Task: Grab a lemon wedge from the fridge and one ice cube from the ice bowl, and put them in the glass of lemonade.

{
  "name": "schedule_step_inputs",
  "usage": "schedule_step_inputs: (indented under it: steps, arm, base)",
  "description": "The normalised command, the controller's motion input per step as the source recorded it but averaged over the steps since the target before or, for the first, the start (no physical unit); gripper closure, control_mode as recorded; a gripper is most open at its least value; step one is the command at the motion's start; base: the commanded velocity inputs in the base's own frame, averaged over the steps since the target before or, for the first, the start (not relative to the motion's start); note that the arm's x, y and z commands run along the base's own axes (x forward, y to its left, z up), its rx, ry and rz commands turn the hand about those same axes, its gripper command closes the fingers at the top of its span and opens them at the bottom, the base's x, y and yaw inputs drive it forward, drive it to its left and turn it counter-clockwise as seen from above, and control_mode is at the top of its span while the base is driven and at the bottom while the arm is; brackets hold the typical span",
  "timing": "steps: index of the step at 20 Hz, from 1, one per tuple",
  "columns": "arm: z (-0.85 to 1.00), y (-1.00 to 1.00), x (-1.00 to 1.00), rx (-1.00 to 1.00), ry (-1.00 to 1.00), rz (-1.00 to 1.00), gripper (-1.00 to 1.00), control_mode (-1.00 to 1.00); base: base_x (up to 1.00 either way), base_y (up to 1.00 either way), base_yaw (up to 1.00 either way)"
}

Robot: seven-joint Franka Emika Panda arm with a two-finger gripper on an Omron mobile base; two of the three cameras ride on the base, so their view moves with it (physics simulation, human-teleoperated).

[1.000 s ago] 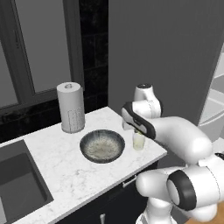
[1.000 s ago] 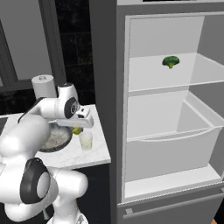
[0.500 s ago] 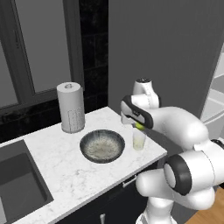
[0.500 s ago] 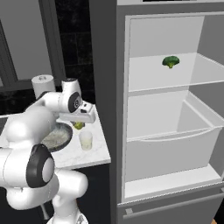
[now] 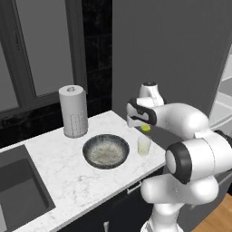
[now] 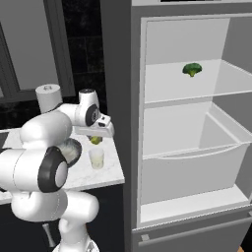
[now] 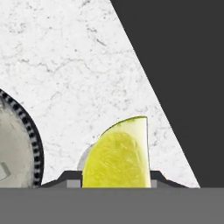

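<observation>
1. My two-finger claw is closed partway on the small bright yellow lemon wedge, which sits pinched between my dark finger tips with its cut face toward the hand camera.
2. In the left base view the wedge hangs directly above the small clear glass of pale lemonade, apart from its rim.
3. The right base view shows the same thing: the wedge is over the glass, which stands on the white marble counter close to its front right corner.
4. The wide shallow ice bowl with the dark grey rim and speckled pale inside sits just beside the glass, on its left in the left base view; its ribbed rim shows at the left edge of the hand view.
5. A tall white dotted cylinder stands upright behind the bowl, near the window.
6. A dark sink basin is set into the counter at the far left.
7. The tall grey fridge stands open on my right, white inside, with a green broccoli floret on its upper shelf.
</observation>
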Motion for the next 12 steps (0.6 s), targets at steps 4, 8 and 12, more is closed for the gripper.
schedule_step_inputs:
  steps: [4,8,12]
  arm:
    - [-0.18,-0.11,0.01,0.01,-0.05,0.00,1.00,-1.00]
    - [-0.12,0.04,-0.06,0.00,-0.06,0.00,1.00,-1.00]
    - [-0.31,0.06,-0.04,0.00,-0.11,0.00,1.00,-1.00]
  base:
    - [0.00,0.00,0.00]
    - [0.00,0.00,0.00]
    - [0.00,0.00,0.00]
